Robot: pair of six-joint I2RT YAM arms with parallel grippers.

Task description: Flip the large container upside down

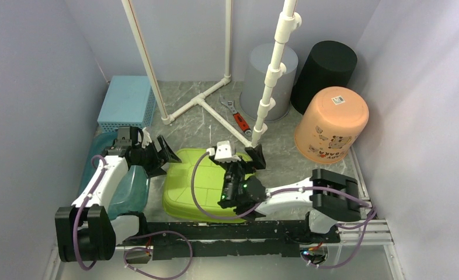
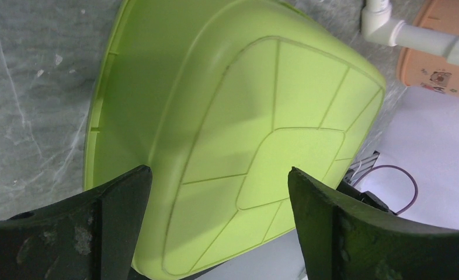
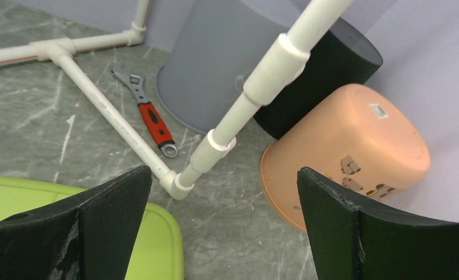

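Note:
The large lime-green container (image 1: 195, 181) lies bottom up on the table between the arms, its grooved base facing up. It fills the left wrist view (image 2: 262, 105), and its corner shows in the right wrist view (image 3: 151, 245). My left gripper (image 1: 163, 153) is open and empty at the container's left rim, with the jaws wide apart over the base (image 2: 220, 172). My right gripper (image 1: 240, 153) is open and empty above the container's far right corner, looking past it at the pipe frame, wrench and buckets.
A teal tub (image 1: 125, 186) lies under my left arm, and a blue basket (image 1: 125, 102) stands behind it. A white pipe frame (image 1: 212, 111) and a red-handled wrench (image 1: 236, 116) lie behind the container. Upturned grey (image 1: 271, 81), black (image 1: 326, 70) and orange (image 1: 332, 125) buckets stand back right.

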